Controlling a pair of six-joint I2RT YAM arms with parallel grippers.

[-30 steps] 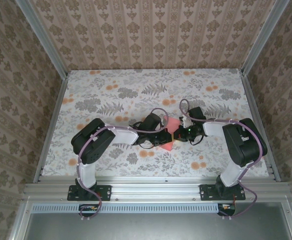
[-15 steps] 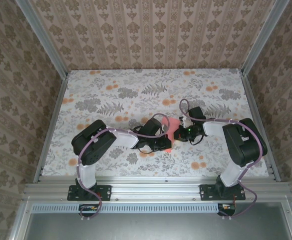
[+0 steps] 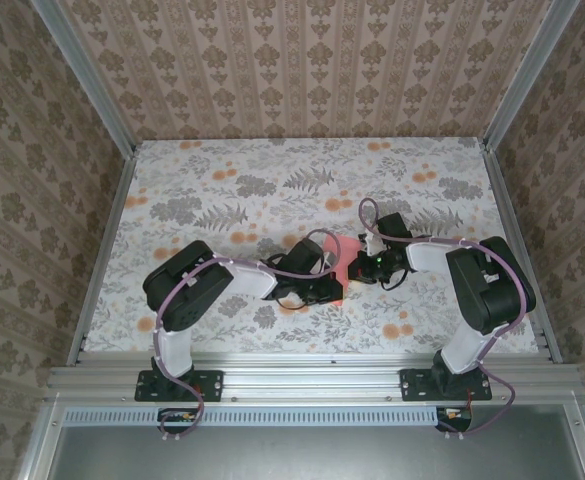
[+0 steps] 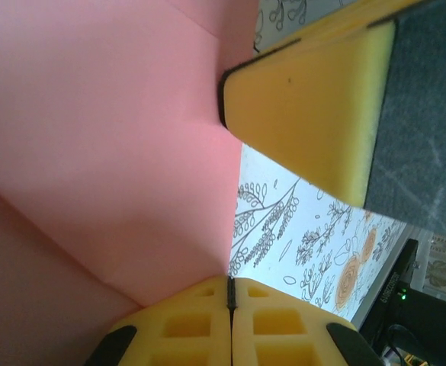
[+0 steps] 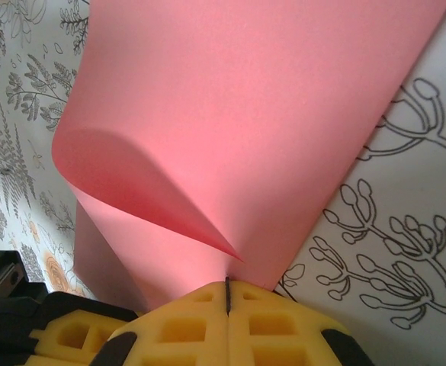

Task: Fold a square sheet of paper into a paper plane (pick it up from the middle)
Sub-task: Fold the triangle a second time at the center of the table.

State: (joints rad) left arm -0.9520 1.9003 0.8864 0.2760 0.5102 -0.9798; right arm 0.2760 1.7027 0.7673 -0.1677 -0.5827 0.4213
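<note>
The square sheet of paper (image 3: 344, 262) is located near desk (image 3: 222, 180) ctr, between both grippers. R gripper (image 5: 226, 296) is closed on one edge; the sheet is curled just beyond its tips. L gripper (image 4: 229, 297) is closed on a sheet corner.

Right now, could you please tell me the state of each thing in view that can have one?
square sheet of paper: creased, one flap curling over, not yet a plane
left pincer: shut, pinching the sheet's edge
right pincer: shut, pinching the sheet's edge
</note>
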